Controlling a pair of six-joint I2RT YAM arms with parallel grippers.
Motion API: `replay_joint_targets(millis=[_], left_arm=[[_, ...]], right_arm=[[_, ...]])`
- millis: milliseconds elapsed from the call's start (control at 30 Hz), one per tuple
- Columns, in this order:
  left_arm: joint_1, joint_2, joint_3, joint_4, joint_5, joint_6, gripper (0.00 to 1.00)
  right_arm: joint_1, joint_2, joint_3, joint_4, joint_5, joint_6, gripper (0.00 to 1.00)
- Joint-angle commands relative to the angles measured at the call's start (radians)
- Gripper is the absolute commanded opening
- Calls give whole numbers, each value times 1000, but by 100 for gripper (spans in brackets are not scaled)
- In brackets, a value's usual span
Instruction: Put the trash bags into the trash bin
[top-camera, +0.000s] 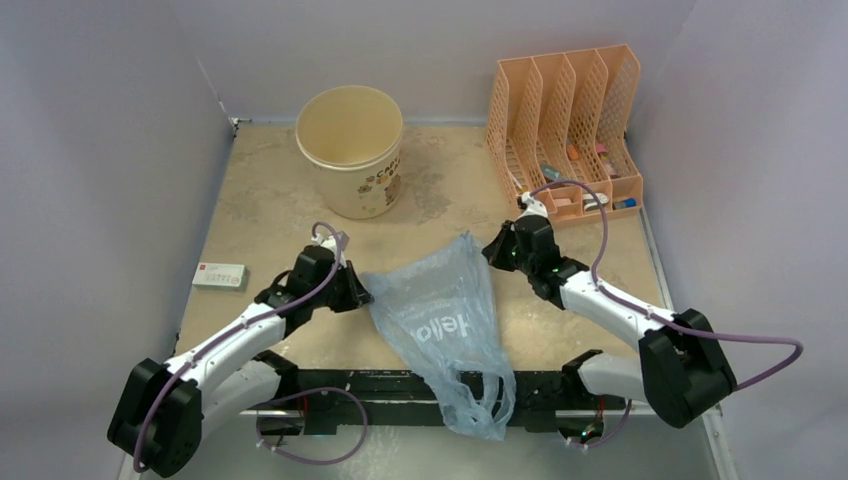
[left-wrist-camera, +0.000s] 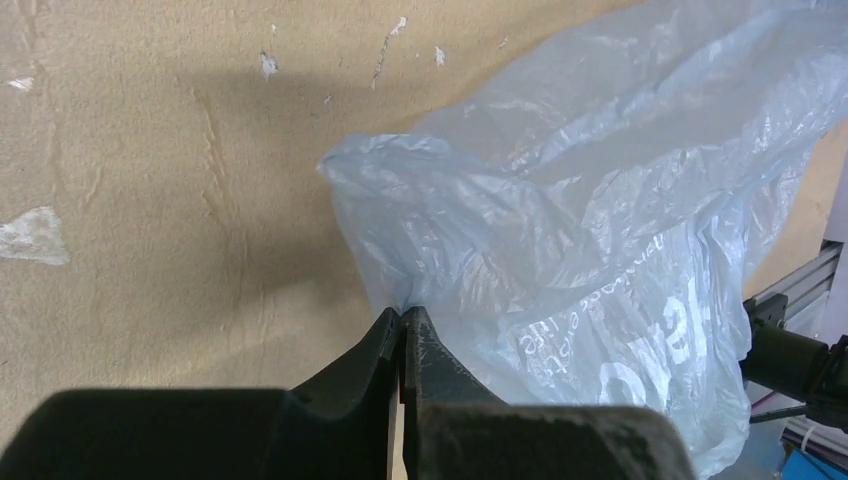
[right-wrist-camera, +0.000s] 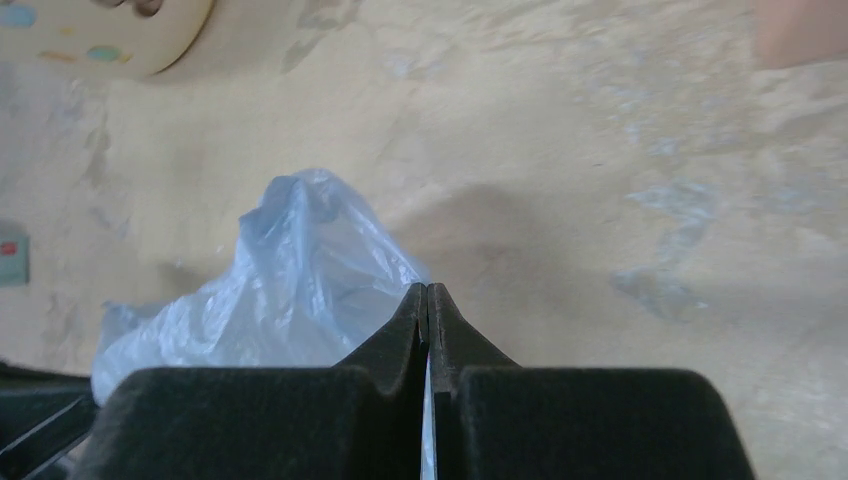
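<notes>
The thin, crinkly, translucent pale-blue trash bag (top-camera: 445, 320) is being draped over the near edge of the worn beige table (top-camera: 260, 200), between the arms. Its left edge is being pinched by the left gripper (left-wrist-camera: 403, 315) and its right edge by the right gripper (right-wrist-camera: 428, 290), with each pair of fingers pressed together on the film. Farther back, the round cream trash bin (top-camera: 350, 150) is being seen upright, well apart.

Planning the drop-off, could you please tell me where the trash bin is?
In the top view the trash bin stands upright at the far side, left of centre, beyond the trash bag and left of the orange file organizer.
</notes>
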Motion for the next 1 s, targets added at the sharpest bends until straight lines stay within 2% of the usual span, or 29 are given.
replay_joint_targets(millis=[0,100,167,233,267,333,433,533,700,767,867,967], left_arm=[[17,12,61,40,-5,-3,0],[26,35,104,-7,-12,32,0],[31,40,110,-4,7,66,0],[34,54,112,14,50,89,0],[34,64,114,18,67,89,0],[34,81,107,48,106,100,0],[34,113,101,75,131,108,0],[34,153,99,87,133,105,0],[34,188,83,107,133,95,0],[34,196,77,115,134,97,0],[34,209,75,113,125,98,0],[34,202,73,111,115,94,0]], right_arm=[[-27,17,45,-20,80,-24,0],[-36,66,78,-60,46,-76,1],[-35,71,99,-93,16,-90,19],[-36,40,91,-66,-38,-98,38],[-36,20,85,-46,-69,-95,45],[-36,1,75,-4,-101,-84,54],[-35,24,45,139,-238,-70,59],[-34,116,68,155,-262,-33,57],[-35,270,136,119,-211,-55,53],[-35,309,147,138,-286,-78,50],[-35,311,134,183,-368,-88,29],[-35,278,137,145,-365,-91,5]])
